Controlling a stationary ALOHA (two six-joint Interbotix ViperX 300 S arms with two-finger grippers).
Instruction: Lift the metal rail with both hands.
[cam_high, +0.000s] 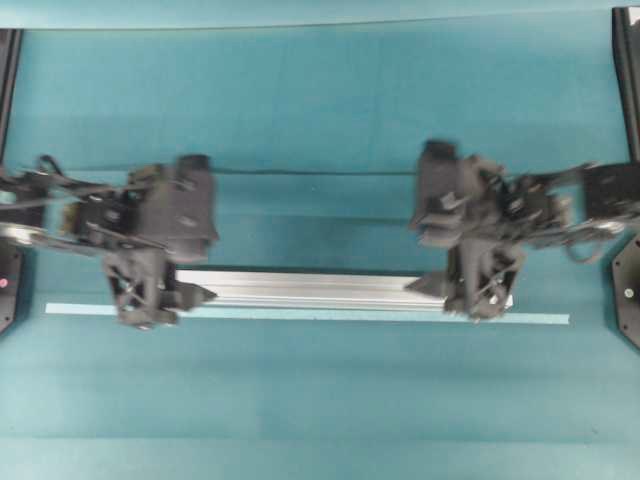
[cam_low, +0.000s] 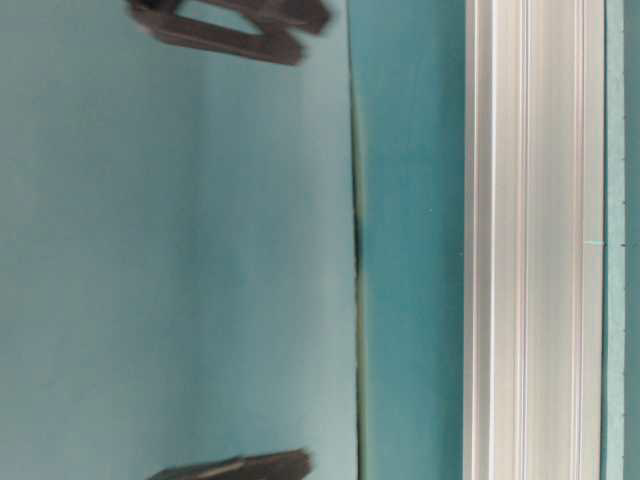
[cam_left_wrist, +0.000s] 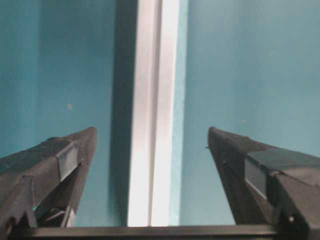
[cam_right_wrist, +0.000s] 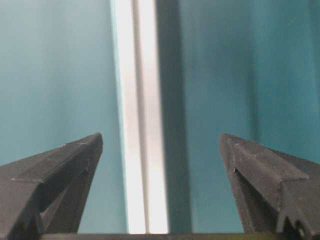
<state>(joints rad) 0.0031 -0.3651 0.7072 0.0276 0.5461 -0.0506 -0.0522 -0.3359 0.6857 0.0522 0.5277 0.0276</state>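
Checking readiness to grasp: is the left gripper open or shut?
Open. In the left wrist view the left gripper has its fingers spread wide, the metal rail running between them, untouched.

We are looking at a robotics lab bench: a teal-matted counter (cam_high: 320, 100) is carrying two black jointed arms and black frame posts (cam_high: 625, 80).

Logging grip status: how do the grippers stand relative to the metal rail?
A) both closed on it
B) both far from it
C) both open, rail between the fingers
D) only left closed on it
C: in both wrist views the metal rail runs untouched between spread fingers.
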